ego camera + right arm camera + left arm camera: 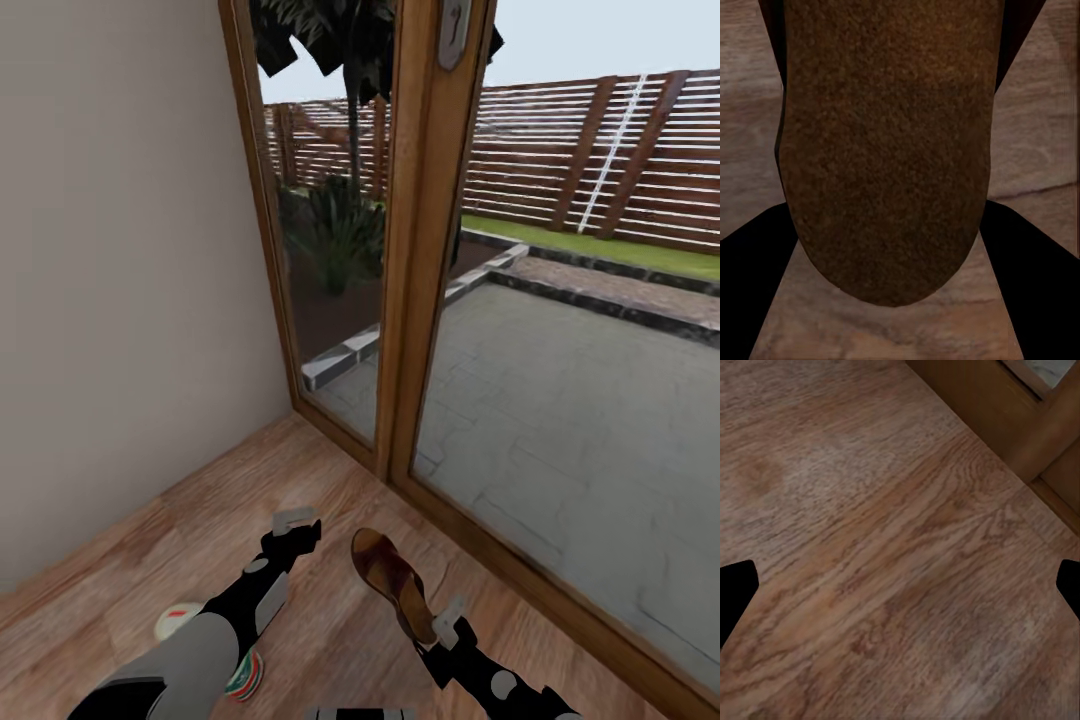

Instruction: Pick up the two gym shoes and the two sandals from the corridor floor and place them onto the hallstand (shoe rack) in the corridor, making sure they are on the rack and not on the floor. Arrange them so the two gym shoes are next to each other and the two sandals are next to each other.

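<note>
wood floor [330, 480], glass door [560, 400] | right gripper [440, 625] seemingly pinching sandal [392, 580] | left gripper [296, 528] spread, empty

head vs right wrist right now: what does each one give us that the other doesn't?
Head alone: left pincer over bare floor, a gym shoe partly hidden under the left arm, the glass door and the patio beyond. Right wrist alone: a close look at the sandal's grainy brown surface between its dark fingers. Both: the sandal at the right pincer, and the wood-plank floor.
</note>
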Controlling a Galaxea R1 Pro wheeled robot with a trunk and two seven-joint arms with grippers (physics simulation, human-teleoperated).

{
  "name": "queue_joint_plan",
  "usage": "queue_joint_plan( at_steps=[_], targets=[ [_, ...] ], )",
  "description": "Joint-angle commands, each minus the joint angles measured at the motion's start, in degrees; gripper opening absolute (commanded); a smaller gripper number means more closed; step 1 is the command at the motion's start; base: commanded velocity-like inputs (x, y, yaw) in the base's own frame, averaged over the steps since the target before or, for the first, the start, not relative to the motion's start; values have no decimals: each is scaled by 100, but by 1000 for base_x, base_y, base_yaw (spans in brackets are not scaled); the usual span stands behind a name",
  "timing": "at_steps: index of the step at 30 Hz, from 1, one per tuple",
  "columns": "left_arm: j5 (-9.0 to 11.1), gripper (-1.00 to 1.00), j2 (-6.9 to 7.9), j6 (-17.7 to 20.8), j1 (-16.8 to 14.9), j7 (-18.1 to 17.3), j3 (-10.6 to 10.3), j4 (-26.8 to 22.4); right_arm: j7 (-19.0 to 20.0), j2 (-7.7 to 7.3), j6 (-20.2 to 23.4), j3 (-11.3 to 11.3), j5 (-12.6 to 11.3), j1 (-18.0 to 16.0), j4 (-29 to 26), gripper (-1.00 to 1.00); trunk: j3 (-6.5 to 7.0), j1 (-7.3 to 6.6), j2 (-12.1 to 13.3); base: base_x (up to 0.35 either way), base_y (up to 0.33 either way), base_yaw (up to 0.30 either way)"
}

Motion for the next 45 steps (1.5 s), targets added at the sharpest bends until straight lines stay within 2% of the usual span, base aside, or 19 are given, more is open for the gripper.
queue_joint_plan(
  at_steps=[1, 9, 13, 22, 35, 45],
  targets=[
    [38, 100, -4, -19, -4, -2, 17, 6, 11, 0, -16, -10, 15, -1, 3, -100, -4, 0, -2, 95, -26, 12],
    [38, 100, -17, -21, -4, -12, 4, 5, -100, -6, -24, -14, 16, -3, -19, -100, -1, 0, -2, 25, -7, 144],
    [41, 100, -22, -24, -4, -21, 10, 58, -340, -4, -24, -13, 15, -3, -23, -100, 0, 0, -2, 0, 0, 46],
    [40, 100, -17, -21, -4, -20, 22, 83, -404, -6, -24, -17, 15, -2, -13, -100, 0, 0, -2, 0, 0, 24],
    [38, 100, -5, -19, -4, -20, 43, 93, -410, 0, -17, -13, 15, -2, 3, -100, 24, 0, -2, 0, -3, 255],
    [39, 100, -5, -19, -4, -20, 40, 95, -410, 0, -16, -10, 15, -3, 11, -100, 34, 0, -2, 0, -282, 102]
  ],
)
